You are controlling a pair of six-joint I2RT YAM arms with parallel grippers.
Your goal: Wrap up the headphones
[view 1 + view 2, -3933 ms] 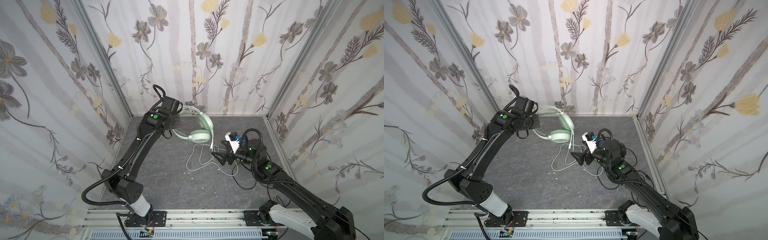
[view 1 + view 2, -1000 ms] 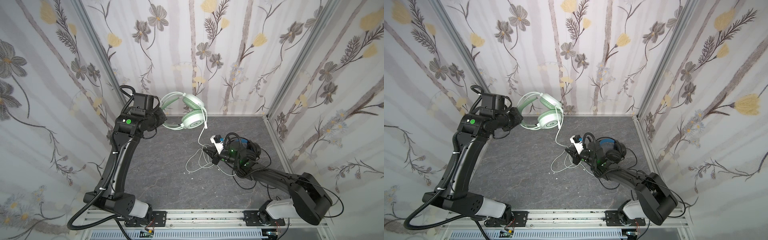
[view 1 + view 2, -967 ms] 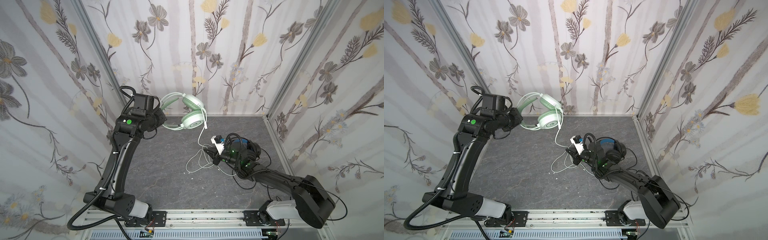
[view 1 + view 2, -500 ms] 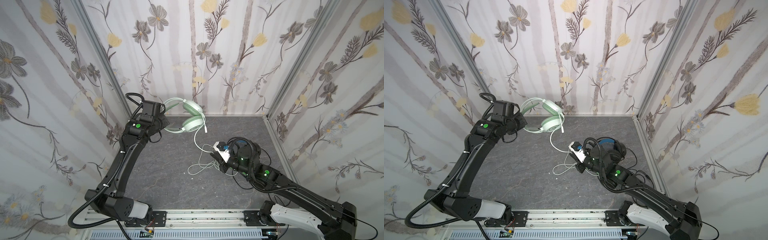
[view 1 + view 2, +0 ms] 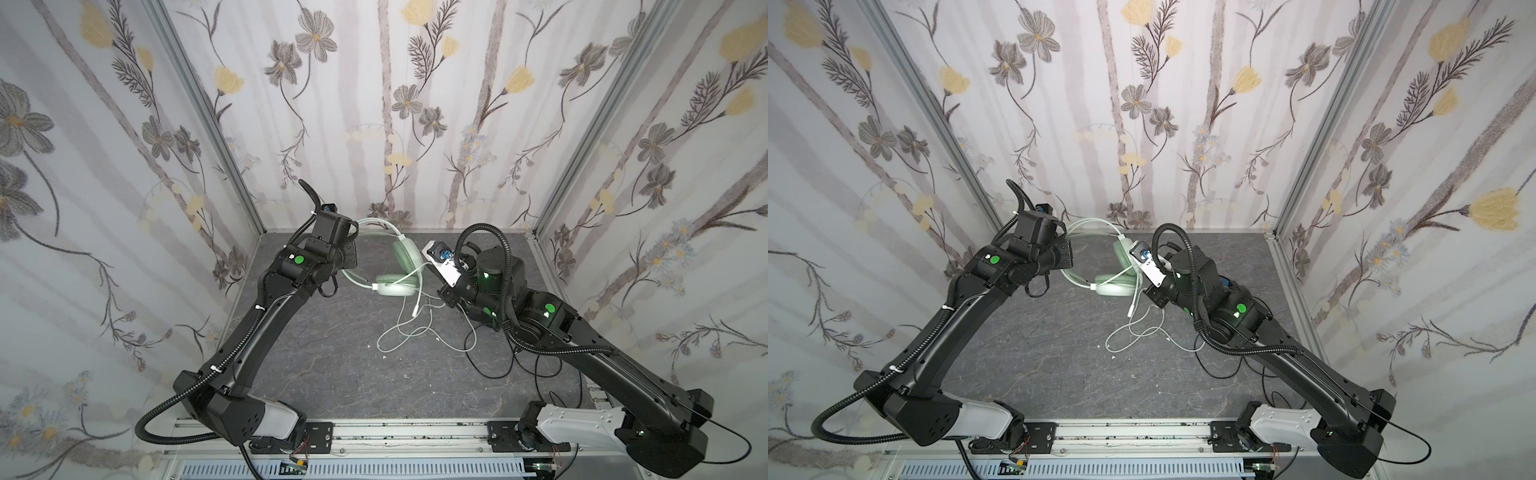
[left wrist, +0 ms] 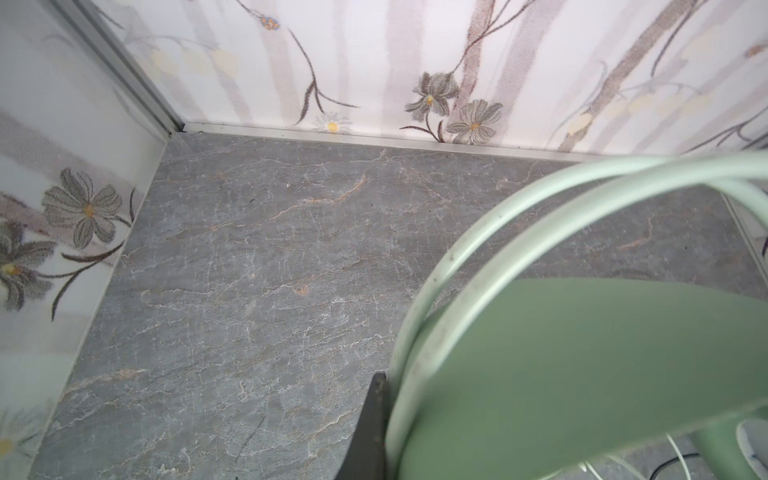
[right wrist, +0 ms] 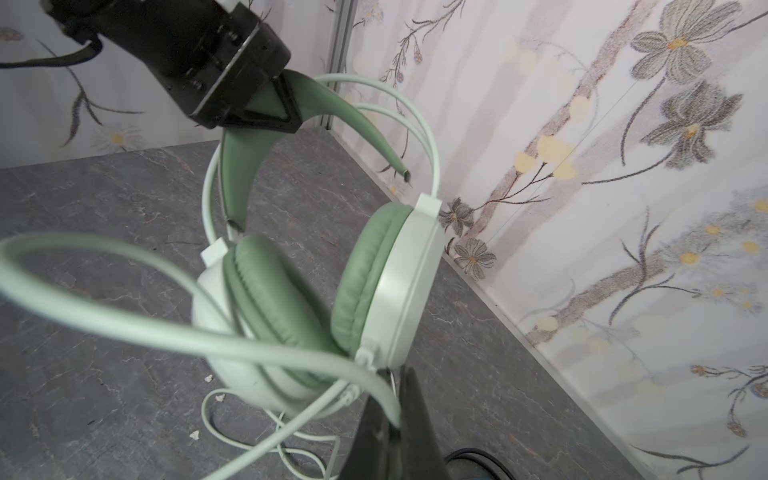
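Left gripper [image 7: 272,110] pinches the mint headset [image 7: 291,316] by its soft inner headband [image 7: 332,112], near the tabletop's [image 5: 332,374] back edge. It looks light and springy, apt to swing. Right gripper [image 7: 395,419] is pressed together on the whitish cable [image 7: 124,320], which looks limp and slick; best gripped close to the ear cup [image 7: 399,282].

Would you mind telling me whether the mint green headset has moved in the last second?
Yes. The mint green headset has dropped rightward from the back wall, its cups now over the grey floor.
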